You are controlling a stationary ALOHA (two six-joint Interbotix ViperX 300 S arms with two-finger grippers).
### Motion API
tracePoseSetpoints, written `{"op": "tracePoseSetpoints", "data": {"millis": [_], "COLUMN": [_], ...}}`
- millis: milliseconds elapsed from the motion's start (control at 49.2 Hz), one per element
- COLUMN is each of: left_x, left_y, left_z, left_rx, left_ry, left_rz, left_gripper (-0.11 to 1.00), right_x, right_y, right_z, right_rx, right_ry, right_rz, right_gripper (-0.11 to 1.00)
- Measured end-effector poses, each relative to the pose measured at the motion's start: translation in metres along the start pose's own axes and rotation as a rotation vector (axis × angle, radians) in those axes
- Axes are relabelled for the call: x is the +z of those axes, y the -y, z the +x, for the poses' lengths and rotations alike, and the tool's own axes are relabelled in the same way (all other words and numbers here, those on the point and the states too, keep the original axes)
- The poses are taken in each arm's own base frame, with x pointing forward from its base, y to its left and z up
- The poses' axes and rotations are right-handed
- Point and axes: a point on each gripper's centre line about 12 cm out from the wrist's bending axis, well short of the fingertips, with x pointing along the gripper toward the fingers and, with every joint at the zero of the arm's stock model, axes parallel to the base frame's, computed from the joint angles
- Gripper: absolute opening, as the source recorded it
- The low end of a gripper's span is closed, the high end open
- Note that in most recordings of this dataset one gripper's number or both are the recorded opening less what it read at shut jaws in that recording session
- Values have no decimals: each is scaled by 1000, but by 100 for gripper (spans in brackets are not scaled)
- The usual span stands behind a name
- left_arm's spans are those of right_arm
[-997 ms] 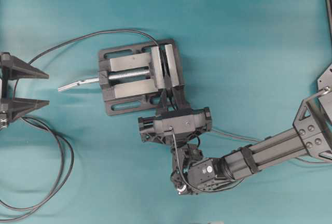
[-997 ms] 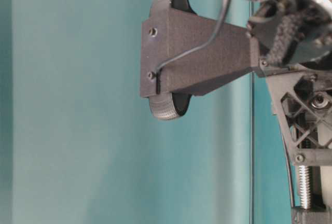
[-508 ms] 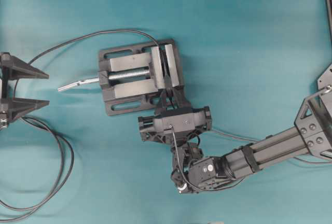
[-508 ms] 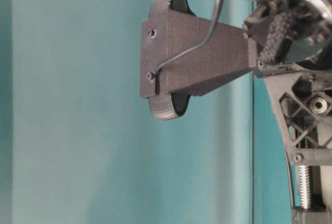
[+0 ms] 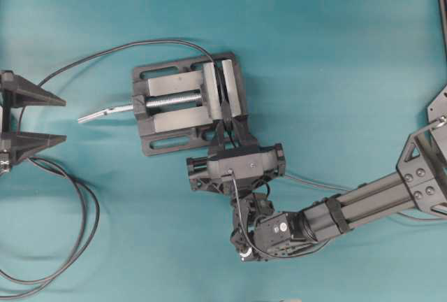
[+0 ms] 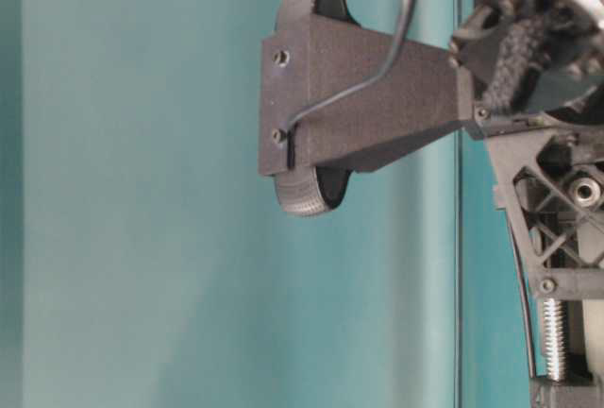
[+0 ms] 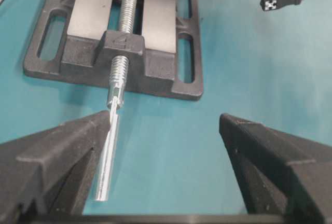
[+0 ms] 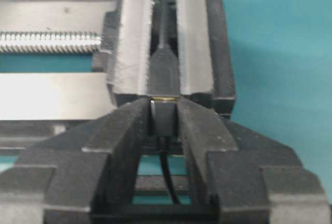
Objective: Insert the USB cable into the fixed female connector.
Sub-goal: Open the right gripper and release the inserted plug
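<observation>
The fixed female connector (image 8: 165,73) is clamped between the jaws of the grey vise (image 8: 197,37), its cable running off behind. The USB cable's black plug (image 8: 165,117) butts against it, with only a thin metal line showing at the joint. My right gripper (image 8: 165,105) straddles the plug, its fingers slightly apart with narrow dark gaps on both sides, so it is open. In the overhead view this gripper (image 5: 229,126) points into the vise (image 5: 174,117), and the USB cable (image 5: 314,183) trails right. My left gripper (image 5: 63,119) stands wide open at the far left, holding nothing.
The vise's silver screw handle (image 7: 108,156) pokes toward my left gripper (image 7: 165,117), close to its left finger. The long dark cable loops on the mat at lower left (image 5: 84,218). The table-level view is filled by the right arm's dark block (image 6: 368,106).
The right gripper's fingers have spread a little off the plug, and the arm has shifted slightly. The left gripper has not moved.
</observation>
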Motion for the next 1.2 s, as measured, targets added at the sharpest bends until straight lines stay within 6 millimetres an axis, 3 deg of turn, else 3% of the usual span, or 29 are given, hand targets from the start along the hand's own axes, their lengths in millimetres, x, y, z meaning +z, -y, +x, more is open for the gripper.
{"op": "tracePoseSetpoints", "data": {"millis": [529,956,1200], "left_x": [0,0,0], "left_y": [0,0,0], "left_z": [0,0,0], "left_rx": [2,0,2], "left_ry": [-3,-2,-1], "left_rz": [-1,2,-1], "left_gripper": [100,100,100], "right_x": [-4,-5,-4], "right_y": [1,1,2], "right_z": [-10,-35,-34], "right_rx": [14,65,63], "right_ry": [-6,-8,-8], "right_rz": [-8,-12,-15], "right_gripper": [34,34,35]}}
